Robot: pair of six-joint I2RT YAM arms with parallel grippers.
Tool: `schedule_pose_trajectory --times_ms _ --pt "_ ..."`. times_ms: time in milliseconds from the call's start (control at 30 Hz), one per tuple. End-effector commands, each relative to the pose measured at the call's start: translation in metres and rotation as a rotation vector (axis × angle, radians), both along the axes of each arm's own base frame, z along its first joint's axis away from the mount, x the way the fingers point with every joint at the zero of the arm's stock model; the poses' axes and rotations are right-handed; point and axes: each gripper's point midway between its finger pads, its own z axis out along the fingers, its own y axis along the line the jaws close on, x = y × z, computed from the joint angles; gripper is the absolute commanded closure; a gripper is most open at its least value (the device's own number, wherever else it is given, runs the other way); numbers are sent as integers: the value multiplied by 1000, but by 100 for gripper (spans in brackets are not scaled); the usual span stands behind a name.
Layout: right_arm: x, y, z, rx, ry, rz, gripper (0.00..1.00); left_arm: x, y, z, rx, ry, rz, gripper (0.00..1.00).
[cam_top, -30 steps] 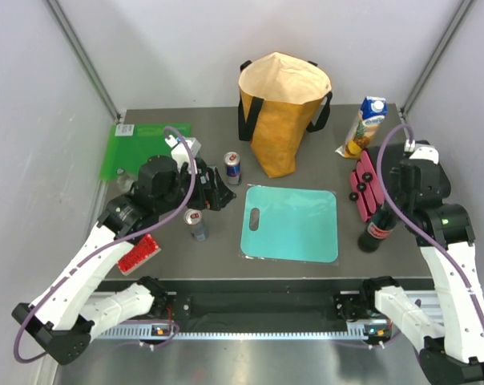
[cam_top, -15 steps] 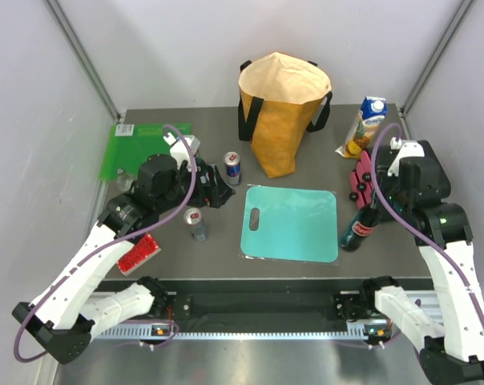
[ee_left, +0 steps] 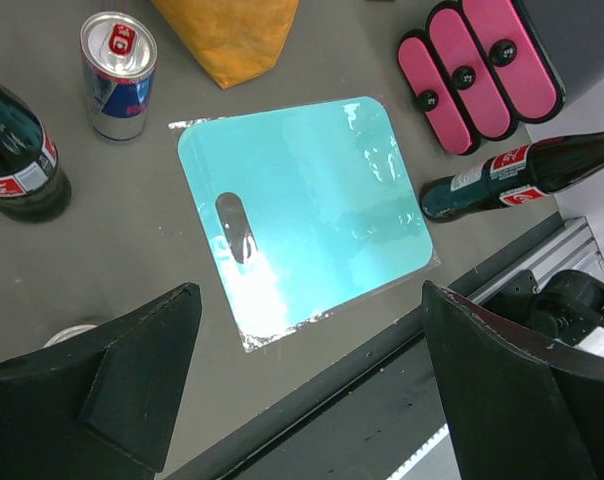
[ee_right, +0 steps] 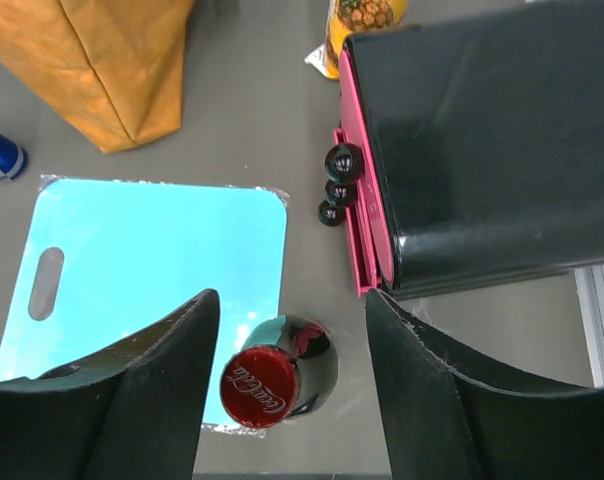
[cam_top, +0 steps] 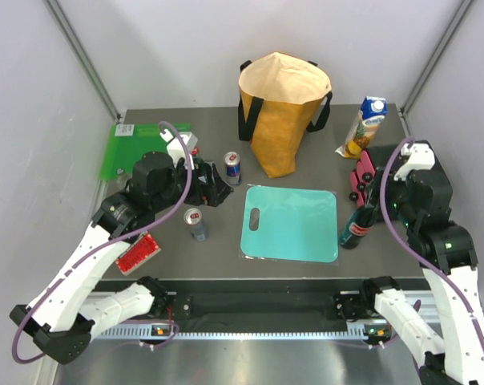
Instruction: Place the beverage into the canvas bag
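The mustard-yellow canvas bag (cam_top: 284, 112) stands open at the back centre; its bottom shows in the left wrist view (ee_left: 227, 35) and the right wrist view (ee_right: 102, 70). A cola bottle (cam_top: 356, 228) stands by the teal board's right edge. My right gripper (cam_top: 370, 207) is open above it, and its red cap (ee_right: 260, 385) shows between the fingers. A Red Bull can (cam_top: 232, 167) stands left of the bag. My left gripper (cam_top: 214, 191) is open and empty near it. A second cola bottle (ee_left: 17, 160) and a second can (cam_top: 195, 223) are on the left.
A teal cutting board (cam_top: 291, 223) lies in the middle. A pink and black case (cam_top: 362, 180) and a juice carton (cam_top: 365, 127) are at the right back. A green board (cam_top: 146, 148) and a red brush (cam_top: 138, 253) lie on the left.
The cola bottle has shifted left to the teal board's edge. My right wrist has drawn back and up above it. My left arm moved slightly back and left.
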Motion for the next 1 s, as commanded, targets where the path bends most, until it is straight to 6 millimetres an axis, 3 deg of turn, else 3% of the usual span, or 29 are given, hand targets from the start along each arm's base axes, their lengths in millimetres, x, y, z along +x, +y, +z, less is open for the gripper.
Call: schedule_pose_trajectory --times_ms 0,400,967 --pt "5 3 7 19 -72 11 38 -3 4 29 -24 -83 -3 5" --pt "3 19 -11 119 -126 51 35 -8 2 33 -34 -96 -36 5" --pt "6 5 -30 173 -151 -79 43 -8 5 30 -30 -112 -26 4"
